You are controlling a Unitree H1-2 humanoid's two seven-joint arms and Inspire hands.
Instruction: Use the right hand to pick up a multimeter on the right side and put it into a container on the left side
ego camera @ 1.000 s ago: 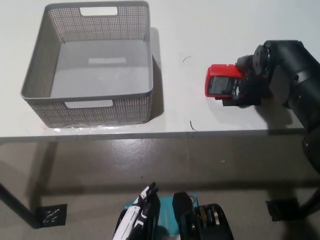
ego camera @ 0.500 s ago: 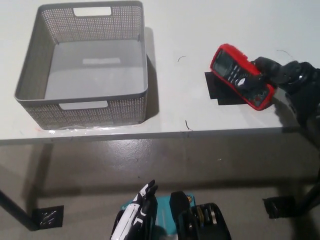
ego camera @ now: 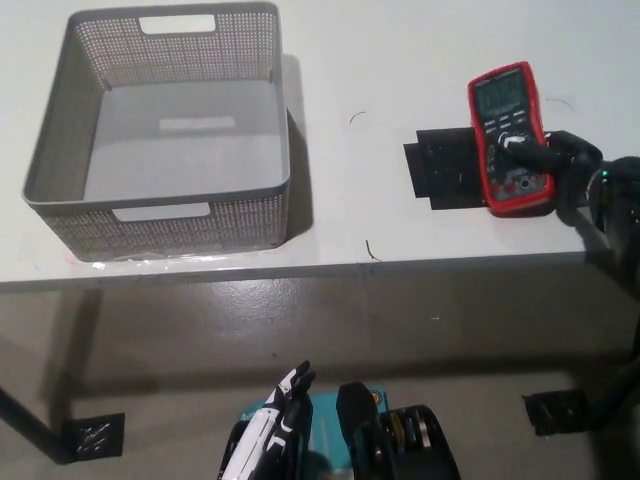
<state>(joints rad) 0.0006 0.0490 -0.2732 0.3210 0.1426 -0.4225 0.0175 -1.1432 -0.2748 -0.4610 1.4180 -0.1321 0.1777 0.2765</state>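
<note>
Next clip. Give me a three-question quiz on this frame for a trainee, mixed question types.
1. True or false: the red multimeter already lies inside the grey basket.
2. Which hand touches the multimeter: A) white left hand, B) black right hand?
3. Fill in: a black ____ lies on the table just left of the multimeter.

Key: 1 false; 2 B; 3 mat.
</note>
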